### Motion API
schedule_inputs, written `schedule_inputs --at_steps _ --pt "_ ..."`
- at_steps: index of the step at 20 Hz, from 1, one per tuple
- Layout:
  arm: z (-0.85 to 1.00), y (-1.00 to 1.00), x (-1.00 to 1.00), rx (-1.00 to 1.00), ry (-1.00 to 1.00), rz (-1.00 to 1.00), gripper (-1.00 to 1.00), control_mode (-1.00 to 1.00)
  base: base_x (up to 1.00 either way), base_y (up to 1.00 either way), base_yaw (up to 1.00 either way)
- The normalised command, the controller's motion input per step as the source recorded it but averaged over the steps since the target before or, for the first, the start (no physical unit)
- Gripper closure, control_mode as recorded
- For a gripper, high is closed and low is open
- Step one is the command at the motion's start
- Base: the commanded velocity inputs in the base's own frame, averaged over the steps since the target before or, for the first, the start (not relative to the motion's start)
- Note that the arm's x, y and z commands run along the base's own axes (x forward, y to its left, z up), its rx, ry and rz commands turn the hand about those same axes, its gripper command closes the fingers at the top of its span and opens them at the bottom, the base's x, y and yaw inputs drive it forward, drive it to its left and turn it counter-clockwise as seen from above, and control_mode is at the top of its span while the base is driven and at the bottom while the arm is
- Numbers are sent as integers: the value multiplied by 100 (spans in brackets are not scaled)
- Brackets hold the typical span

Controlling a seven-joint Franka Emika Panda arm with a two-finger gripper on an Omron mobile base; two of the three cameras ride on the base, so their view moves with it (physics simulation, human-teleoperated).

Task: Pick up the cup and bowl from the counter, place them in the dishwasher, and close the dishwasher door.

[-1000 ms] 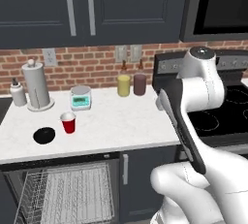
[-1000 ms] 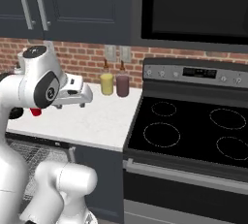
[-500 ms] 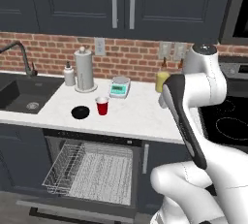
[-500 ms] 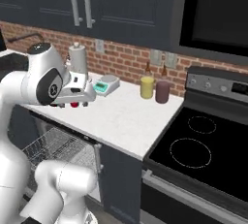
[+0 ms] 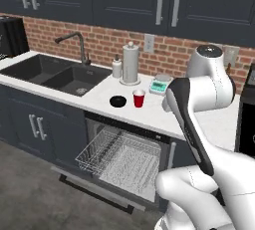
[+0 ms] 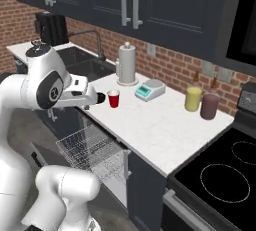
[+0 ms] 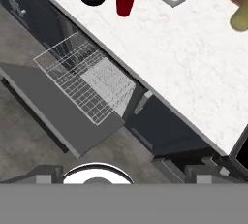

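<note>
From the left base view I see the cup (image 5: 139,98) just beside the bowl (image 5: 117,101) near the counter's (image 5: 164,115) front edge, above the pulled-out rack (image 5: 119,157).

From the right, the gripper (image 6: 98,98) sits at the cup's nine o'clock.

In the hand view the door (image 7: 46,104) lies flat at eight o'clock; the jaws stand apart, holding nothing.

Red cup (image 5: 139,98), black bowl (image 5: 118,101), white grey-veined counter (image 7: 179,68), red-brick wall (image 5: 102,46).

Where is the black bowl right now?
In the left base view the bowl sits on the counter, just left of the cup, above the open dishwasher and right of the sink.
</note>
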Motion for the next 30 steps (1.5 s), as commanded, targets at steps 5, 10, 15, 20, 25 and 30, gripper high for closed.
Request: schedule_inputs --at_steps 5,10,15,20,25,30 --pt "0 0 0 0 0 0 -100 100 0 -45 35" --pt "0 0 0 0 0 0 -100 100 0 -61 30" --pt "0 0 0 0 0 0 -100 100 5 -54 21" --pt "0 0 0 0 0 0 -100 100 4 -40 14" --pt "0 0 0 0 0 0 -100 100 0 -35 10" --pt "0 0 0 0 0 0 -100 100 0 -7 1"
